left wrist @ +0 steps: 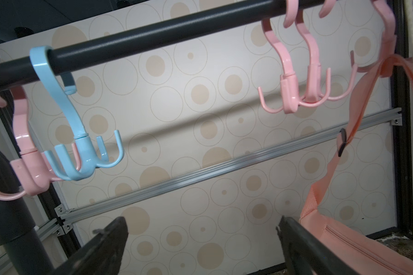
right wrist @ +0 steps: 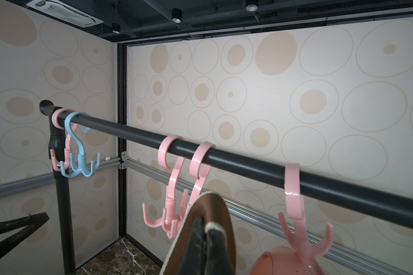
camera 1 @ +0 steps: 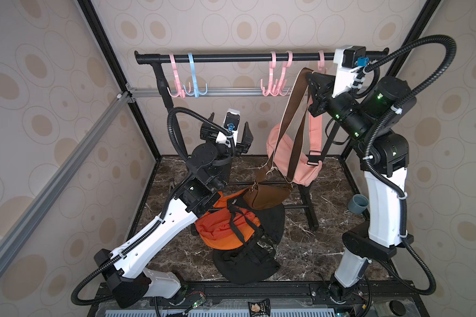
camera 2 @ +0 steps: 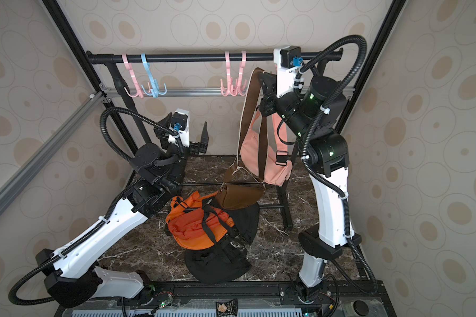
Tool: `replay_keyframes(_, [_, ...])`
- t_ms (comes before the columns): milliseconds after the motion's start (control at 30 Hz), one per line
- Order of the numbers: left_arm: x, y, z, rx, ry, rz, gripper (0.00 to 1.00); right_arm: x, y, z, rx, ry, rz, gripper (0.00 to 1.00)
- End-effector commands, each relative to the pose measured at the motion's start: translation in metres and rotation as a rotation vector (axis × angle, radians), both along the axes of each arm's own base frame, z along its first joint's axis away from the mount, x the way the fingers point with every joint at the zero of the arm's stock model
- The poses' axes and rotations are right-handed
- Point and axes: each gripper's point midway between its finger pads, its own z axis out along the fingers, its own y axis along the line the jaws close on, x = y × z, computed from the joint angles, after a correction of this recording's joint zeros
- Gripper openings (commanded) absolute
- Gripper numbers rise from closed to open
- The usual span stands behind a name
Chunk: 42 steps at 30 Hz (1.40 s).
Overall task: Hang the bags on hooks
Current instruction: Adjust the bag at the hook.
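A brown bag [camera 1: 267, 195] [camera 2: 239, 196] dangles above the table by its long brown strap [camera 1: 294, 109] [right wrist: 200, 202]. My right gripper [camera 1: 313, 74] [camera 2: 263, 74] [right wrist: 204, 222] is shut on the top of that strap, just below the black rail [camera 1: 231, 57] [right wrist: 248, 164]. The strap's loop sits between a pair of pink hooks [camera 1: 275, 87] [camera 2: 232, 87] [right wrist: 171, 214] and a single pink hook [right wrist: 293, 190]; it rests on none of them. My left gripper [camera 1: 228, 120] [left wrist: 202, 221] is open and empty, lower down, pointing up at the rail.
A pink bag [camera 1: 305, 170] [left wrist: 343, 242] hangs from the single pink hook behind the brown strap. A blue hook [camera 1: 193, 87] [left wrist: 81, 147] and another pink one hang at the rail's left end. An orange bag [camera 1: 223, 230] and a black bag [camera 1: 248, 263] lie on the table. A grey cup [camera 1: 357, 204] is by the right arm.
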Motion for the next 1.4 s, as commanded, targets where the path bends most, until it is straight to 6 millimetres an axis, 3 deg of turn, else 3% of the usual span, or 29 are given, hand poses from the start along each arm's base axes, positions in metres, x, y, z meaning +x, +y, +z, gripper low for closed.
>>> replay_keyframes(0, [-0.008, 0.013, 0.017, -0.016, -0.042, 0.024, 1.00, -0.003, 0.001, 0.024, 0.034, -0.109, -0.001, 0.00])
replay_keyframes(167, [-0.003, 0.013, 0.015, -0.010, -0.040, 0.031, 1.00, 0.016, 0.018, 0.006, 0.005, -0.074, 0.038, 0.00])
replay_keyframes(333, [0.002, 0.015, 0.013, -0.005, -0.037, 0.038, 1.00, 0.035, 0.020, -0.005, 0.003, -0.050, 0.021, 0.00])
replay_keyframes(700, [0.003, 0.016, 0.010, -0.017, -0.034, 0.027, 1.00, 0.047, 0.030, -0.033, -0.026, 0.050, 0.045, 0.00])
replay_keyframes(933, [0.003, 0.015, 0.011, -0.022, -0.032, 0.018, 1.00, 0.063, 0.035, -0.061, -0.082, 0.125, 0.029, 0.00])
replay_keyframes(1367, [0.002, 0.015, 0.011, -0.025, -0.032, 0.013, 1.00, 0.056, 0.033, -0.064, -0.095, 0.145, 0.035, 0.00])
